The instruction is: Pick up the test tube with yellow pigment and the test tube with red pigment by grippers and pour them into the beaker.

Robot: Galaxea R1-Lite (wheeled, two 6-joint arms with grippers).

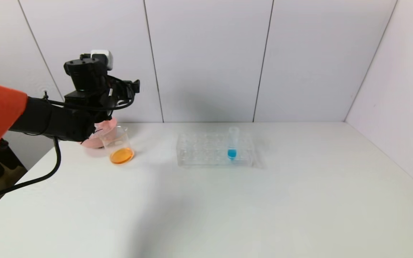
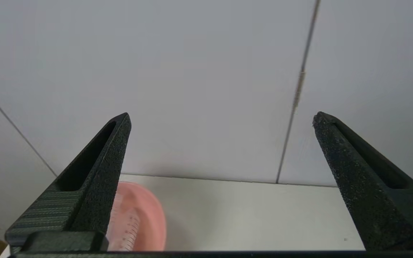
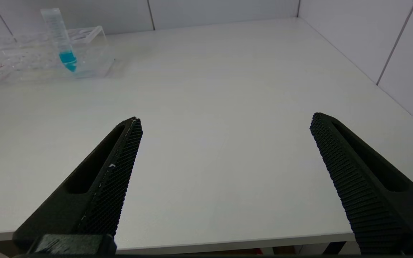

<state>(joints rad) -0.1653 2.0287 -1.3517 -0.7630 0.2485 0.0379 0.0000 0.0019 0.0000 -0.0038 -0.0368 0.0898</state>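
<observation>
Head view: left gripper [image 2: 221,118], jaws wide and empty, raised above the pink bowl [image 1: 100,138] behind the beaker [image 1: 119,146], which holds orange liquid; pouring appears complete; right gripper [image 3: 224,122], likewise agape, raised near the table edge; only retraction seems due.

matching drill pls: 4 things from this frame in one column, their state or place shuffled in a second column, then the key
Things
1. beaker
2. test tube rack
3. pink bowl
4. left tool

States or places
A. open, nothing between its fingers, raised above the table's left end
B. behind the beaker, partly hidden by the left arm
C. orange liquid in the bottom
D. clear, holds one tube with blue liquid

Pairs: 1-C, 2-D, 3-B, 4-A

The right tool is also open, raised over bare table.
</observation>
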